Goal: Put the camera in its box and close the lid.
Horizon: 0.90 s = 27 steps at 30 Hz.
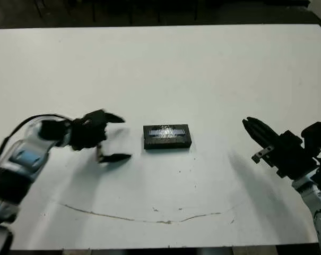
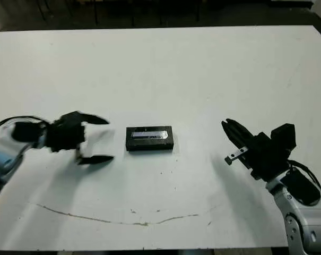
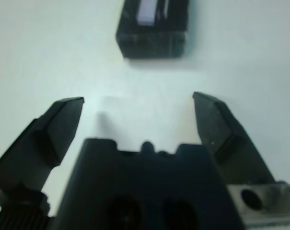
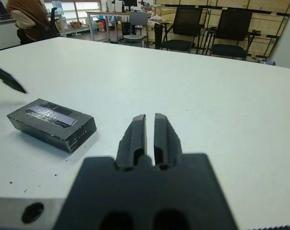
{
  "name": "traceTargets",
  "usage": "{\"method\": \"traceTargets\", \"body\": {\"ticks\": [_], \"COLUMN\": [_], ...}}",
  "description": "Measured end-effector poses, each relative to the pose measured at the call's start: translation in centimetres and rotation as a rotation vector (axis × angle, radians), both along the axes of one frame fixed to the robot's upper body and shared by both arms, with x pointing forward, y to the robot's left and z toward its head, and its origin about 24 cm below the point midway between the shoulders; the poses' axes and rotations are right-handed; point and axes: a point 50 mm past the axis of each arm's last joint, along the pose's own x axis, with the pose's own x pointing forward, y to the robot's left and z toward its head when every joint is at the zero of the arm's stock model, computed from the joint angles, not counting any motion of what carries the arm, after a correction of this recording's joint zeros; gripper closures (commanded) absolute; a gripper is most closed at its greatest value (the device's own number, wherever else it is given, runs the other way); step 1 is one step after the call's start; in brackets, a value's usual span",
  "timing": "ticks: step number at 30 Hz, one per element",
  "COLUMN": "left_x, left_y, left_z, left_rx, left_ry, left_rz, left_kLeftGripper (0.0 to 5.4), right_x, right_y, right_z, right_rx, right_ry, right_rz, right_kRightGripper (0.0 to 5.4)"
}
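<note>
While the white table [image 1: 202, 74] fills nearly the whole of both eye views, only a thin, wavy dark line [image 1: 149, 219] and a few specks mark its near part. Beyond its far edge the right wrist view shows dark chairs [image 4: 209, 28], desks and a person [image 4: 32, 17] seated at the far side of the room.

On the robot's left, the left gripper [image 1: 115, 138] has its two black fingers [image 3: 58, 124] spread wide apart, holding nothing. Just ahead of their tips, but not between them and not touched by them, sits the closed box [image 1: 167, 137].

Over on the robot's right, the right gripper [image 4: 150, 128] has its fingers pressed together with only a hairline gap, empty as well. From these fingers the box lies well off to one side, with bare table between.

As for the box itself, it rests flat near the middle of the table. Its lid [image 1: 166, 131] is seated on top, the shiny silver strip [image 4: 53, 114] facing up and running along its length. With the lid on, the camera cannot be seen in any view.
</note>
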Motion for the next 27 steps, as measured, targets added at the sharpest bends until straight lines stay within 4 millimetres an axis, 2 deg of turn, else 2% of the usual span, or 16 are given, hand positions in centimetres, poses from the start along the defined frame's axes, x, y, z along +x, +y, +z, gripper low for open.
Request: {"method": "traceTargets", "body": {"ticks": [5, 9, 11, 13, 16, 20, 24, 27], "left_x": [-2.0, -2.9, -3.1, -3.0, -2.8, -3.1, -3.2, -3.1], "left_y": [2.2, 3.0, 3.3, 3.4, 1.5, -1.7, -4.5, -7.1], "left_z": [0.3, 0.8, 1.1, 1.9, 3.0, 4.7, 5.7, 6.1], "left_rx": [0.007, -0.009, -0.051, -0.164, -0.352, -0.547, -0.693, -0.775], "left_ry": [0.058, 0.066, 0.069, 0.021, -0.154, -0.312, -0.357, -0.326], "left_rz": [0.065, 0.123, 0.217, 0.347, 0.485, 0.563, 0.647, 0.708], "left_kLeftGripper": [0.01, 0.01, 0.08, 0.27, 0.78, 1.54, 2.28, 2.86], "right_x": [-0.1, -0.1, -0.1, 0.0, 0.0, 0.0, 0.0, 0.1], "right_y": [0.3, 0.4, 0.5, 0.5, 0.6, 0.6, 0.5, 0.5], "right_z": [0.4, 0.4, 0.4, 0.4, 0.5, 0.5, 0.4, 0.4], "right_rx": [-0.007, -0.018, -0.025, -0.032, -0.033, -0.032, -0.030, -0.021], "right_ry": [-0.008, -0.009, -0.009, -0.011, -0.012, -0.013, -0.011, -0.010], "right_rz": [-0.011, -0.013, -0.014, -0.018, -0.018, -0.018, -0.020, -0.019], "right_kRightGripper": [5.40, 5.40, 5.40, 5.40, 5.40, 5.40, 5.40, 5.40]}}
